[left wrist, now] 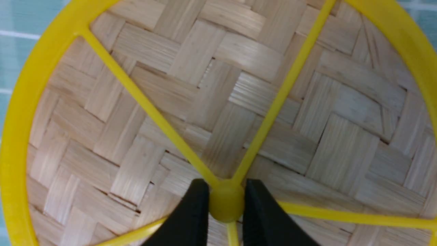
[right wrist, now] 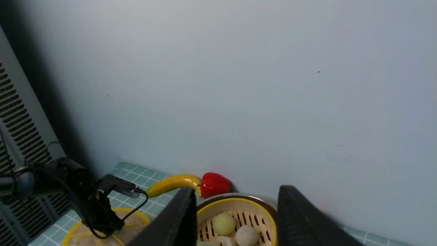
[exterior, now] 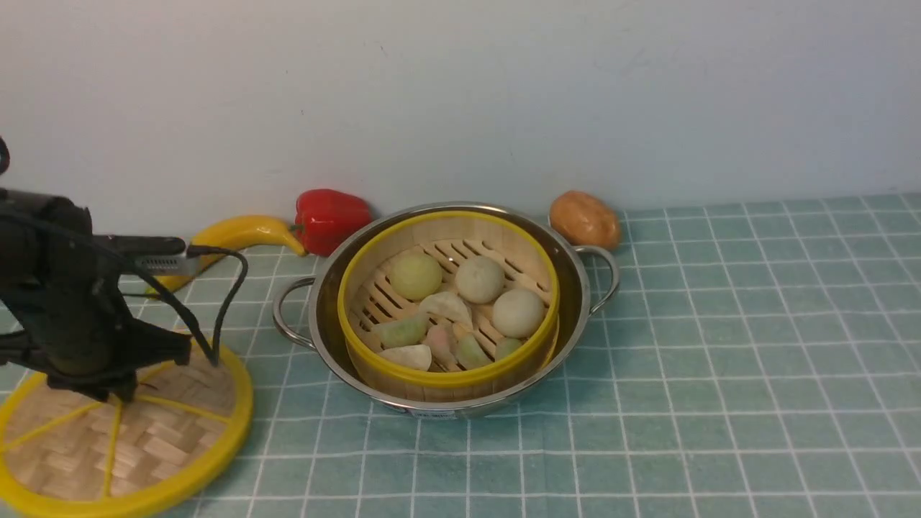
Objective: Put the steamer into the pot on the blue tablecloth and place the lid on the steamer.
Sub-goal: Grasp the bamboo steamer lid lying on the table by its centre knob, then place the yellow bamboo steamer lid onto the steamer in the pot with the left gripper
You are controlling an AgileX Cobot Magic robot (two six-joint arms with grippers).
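The steamer [exterior: 450, 379], holding buns and dumplings, sits inside the pot [exterior: 575, 284] on the blue tablecloth [exterior: 719, 360]. The lid [exterior: 165, 439] lies flat on the cloth at the front left. My left gripper [exterior: 119, 388] stands over its centre. In the left wrist view the gripper [left wrist: 226, 205] is shut on the lid's yellow centre knob [left wrist: 226, 200], where the spokes meet. My right gripper [right wrist: 237, 191] is open and empty, raised on the near side of the steamer [right wrist: 235, 204] and pot [right wrist: 239, 195]. It is out of the front view.
A yellow banana [exterior: 237, 234], a red bell pepper [exterior: 331, 219] and a brown potato [exterior: 584, 219] lie along the wall behind the pot. The pot's loop handles [exterior: 288, 316] stick out left and right. The left arm's cable [exterior: 223, 302] hangs over the lid.
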